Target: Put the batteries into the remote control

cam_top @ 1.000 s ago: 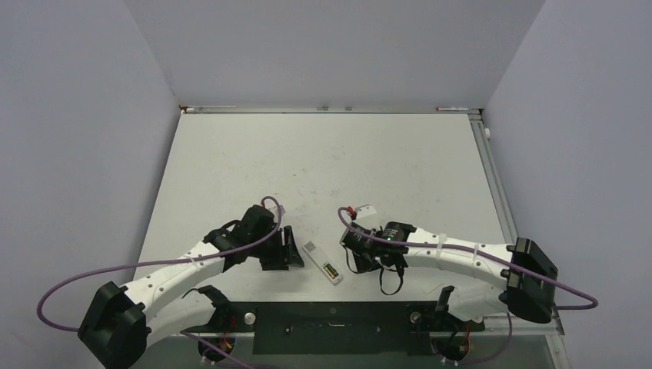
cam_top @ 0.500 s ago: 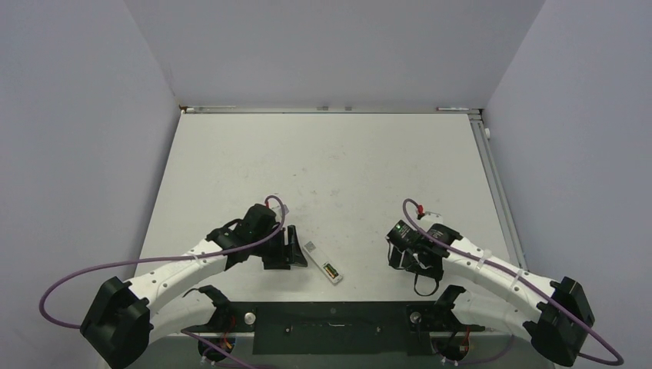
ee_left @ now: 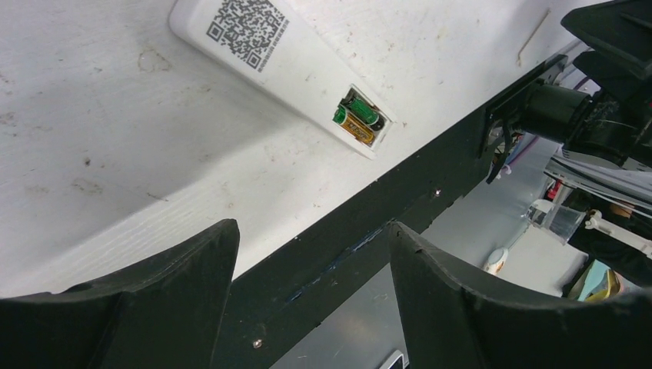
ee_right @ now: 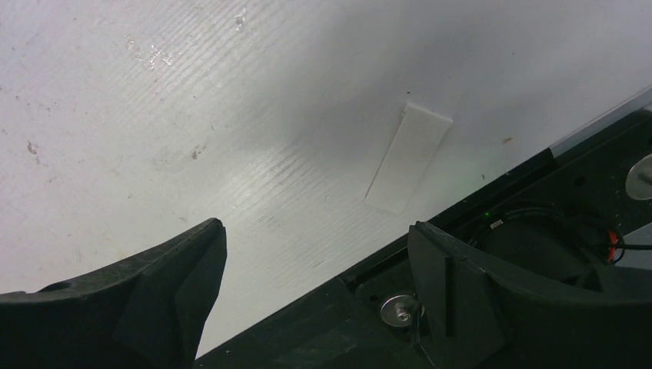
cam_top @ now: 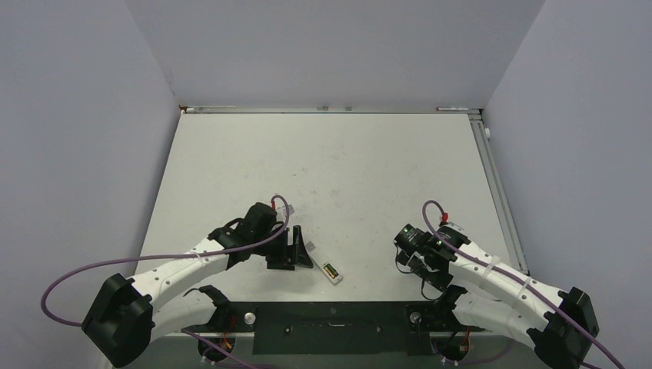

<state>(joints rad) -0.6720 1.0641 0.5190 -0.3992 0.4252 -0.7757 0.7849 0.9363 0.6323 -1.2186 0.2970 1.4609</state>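
The white remote control (cam_top: pixel 323 262) lies slantwise near the table's front edge, its back up, with a QR label on it (ee_left: pixel 284 65). Two batteries (ee_left: pixel 358 119) sit side by side in its recess at the near end, one green and dark, one gold-orange; in the top view they show as a small dark spot (cam_top: pixel 330 271). My left gripper (cam_top: pixel 296 252) hovers just left of the remote, open and holding nothing (ee_left: pixel 314 231). My right gripper (cam_top: pixel 419 269) is far to the right by the front edge, open and holding nothing (ee_right: pixel 317 227).
A flat white rectangular piece (ee_right: pixel 407 157) lies on the table just ahead of my right gripper, close to the front edge. The black mounting plate (cam_top: pixel 330 319) runs along the near edge. Purple cables (cam_top: pixel 154 261) loop off both arms.
My right arm has swung from beside the remote out to the right front and its jaws have opened wide. My left gripper has opened a little further and edged towards the remote.
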